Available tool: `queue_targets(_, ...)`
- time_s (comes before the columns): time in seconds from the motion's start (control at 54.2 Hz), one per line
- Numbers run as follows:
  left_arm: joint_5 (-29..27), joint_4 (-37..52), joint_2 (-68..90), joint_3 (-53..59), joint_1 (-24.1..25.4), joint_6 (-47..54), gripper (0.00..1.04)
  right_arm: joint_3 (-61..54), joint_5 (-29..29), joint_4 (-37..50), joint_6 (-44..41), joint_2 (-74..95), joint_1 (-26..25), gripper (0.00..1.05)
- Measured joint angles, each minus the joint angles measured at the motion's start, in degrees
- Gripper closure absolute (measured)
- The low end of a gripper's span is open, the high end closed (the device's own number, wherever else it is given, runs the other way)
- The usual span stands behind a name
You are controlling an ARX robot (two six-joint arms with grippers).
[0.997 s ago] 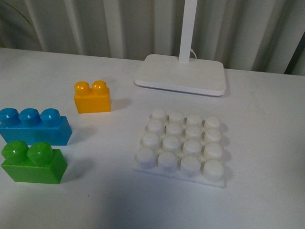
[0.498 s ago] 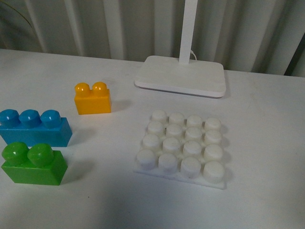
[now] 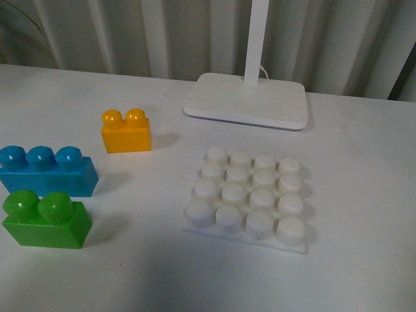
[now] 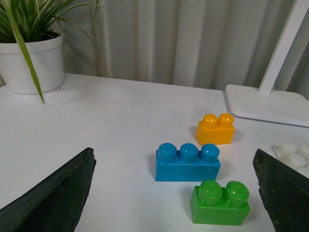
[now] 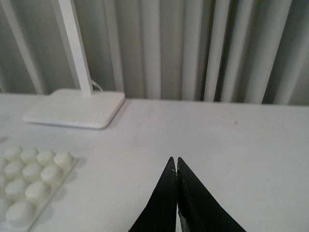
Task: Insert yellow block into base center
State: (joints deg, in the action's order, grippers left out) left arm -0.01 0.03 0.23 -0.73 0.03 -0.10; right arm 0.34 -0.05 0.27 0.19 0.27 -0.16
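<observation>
Standing upright on the white counter, the yellow block sits with its two studs facing up, touching nothing; the base lies flat to its right and a little nearer the robot, well apart from it, its four-by-four grid of round studs bare; the centre studs carry nothing. Nearer the robot than the yellow block, a blue three-stud brick rests on the counter, and a green two-stud brick sits just in front of that, the two close together or touching, I cannot tell which; behind the base a smooth white lamp foot with its pole stands before a pale pleated curtain.

In the left wrist view the left fingers are spread wide, holding nothing; the yellow block, the blue brick and the green brick all lie ahead of them on the counter, with a corner of the base at the picture's edge and a white plant pot further off.

In the right wrist view the right fingers are pressed together, tip against tip, with nothing pinched; they hang above bare counter, the base off to one side and well apart.
</observation>
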Motion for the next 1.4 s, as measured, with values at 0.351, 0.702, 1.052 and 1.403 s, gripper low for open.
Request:
queue_targets(0.351, 0.0, 0.0, 0.0, 0.0, 0.0, 0.0, 0.06, 0.0, 0.0, -0.17, 0.0, -0.02, 0.0, 1.04)
queue_targets(0.702, -10.91, -0.31, 9.03, -2.21, -3.91, -0.37, 0.06, 0.0, 0.0, -0.2, -0.09, -0.02, 0.0, 0.41)
queue_targets(1.052, 7.54, 6.51, 39.95, -21.7, 5.16, 28.72, 0.06, 0.0, 0.0, -0.2, -0.07, -0.02, 0.0, 0.09)
queue_targets(1.403, 10.93, -14.01, 70.84, -55.01, 2.54, 79.89, 0.06, 0.0, 0.0, -0.2, -0.07, -0.02, 0.0, 0.09)
